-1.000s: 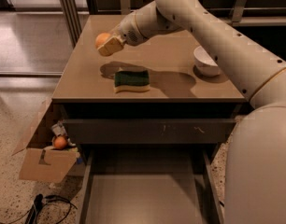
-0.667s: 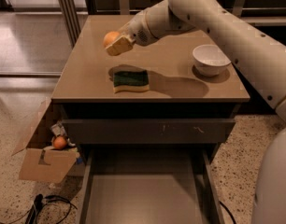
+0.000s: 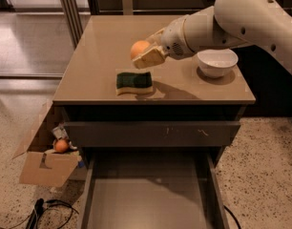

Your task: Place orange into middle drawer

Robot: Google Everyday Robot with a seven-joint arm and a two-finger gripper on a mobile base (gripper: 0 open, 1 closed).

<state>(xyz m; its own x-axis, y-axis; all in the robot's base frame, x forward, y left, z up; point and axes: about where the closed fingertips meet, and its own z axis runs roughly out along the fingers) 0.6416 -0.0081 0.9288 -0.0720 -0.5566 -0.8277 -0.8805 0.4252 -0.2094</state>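
My gripper (image 3: 145, 52) is shut on the orange (image 3: 138, 47), a round bright orange fruit, and holds it in the air above the tabletop (image 3: 103, 66), just over the far edge of a green and yellow sponge (image 3: 133, 82). The white arm reaches in from the upper right. The middle drawer (image 3: 148, 194) is pulled open below the table front, a wide shallow grey-brown tray with a bare floor. It lies well below and nearer than the orange.
A white bowl (image 3: 216, 62) stands on the table's right side. A dark drawer front (image 3: 151, 132) with pale scratches sits above the open drawer. A cardboard box (image 3: 46, 166) holding a small reddish-orange ball (image 3: 61, 145) stands on the floor at left, by cables (image 3: 38, 211).
The gripper has carried the orange to the right and nearer, from over the table's left part to above the sponge. The view has not shifted.
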